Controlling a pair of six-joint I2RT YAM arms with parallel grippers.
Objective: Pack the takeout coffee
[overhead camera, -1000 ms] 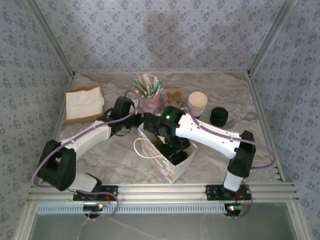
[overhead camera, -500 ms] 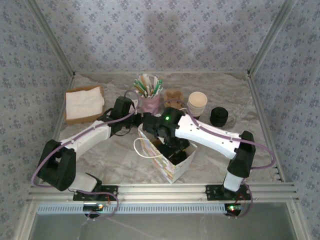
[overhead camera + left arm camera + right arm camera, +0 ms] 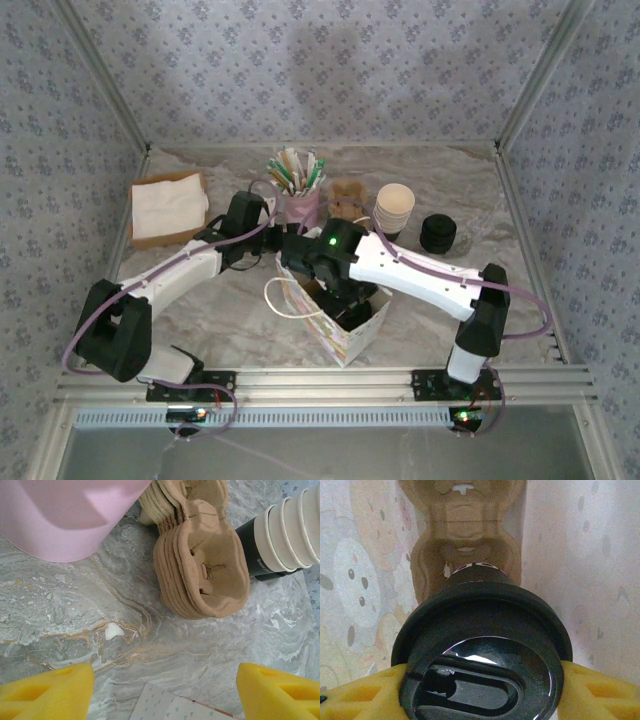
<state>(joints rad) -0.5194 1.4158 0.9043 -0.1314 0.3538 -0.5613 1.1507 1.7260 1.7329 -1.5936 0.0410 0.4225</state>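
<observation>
The takeout coffee, a cup under a round black lid, sits between the yellow fingers of my right gripper, which is shut on it. It hangs inside the patterned paper bag, above a brown pulp carrier at the bag's bottom. From above, my right gripper reaches down into the bag's open mouth and hides the cup. My left gripper stands open and empty just behind the bag's rim, near the pink holder.
Behind the bag stand the pink holder of sticks, stacked pulp carriers, a stack of lidless cream cups and black lids. A napkin tray sits at back left. Walls enclose the table.
My right arm has edged slightly left with the coffee, and the bag's handle has shifted a little. The left arm has stayed put.
</observation>
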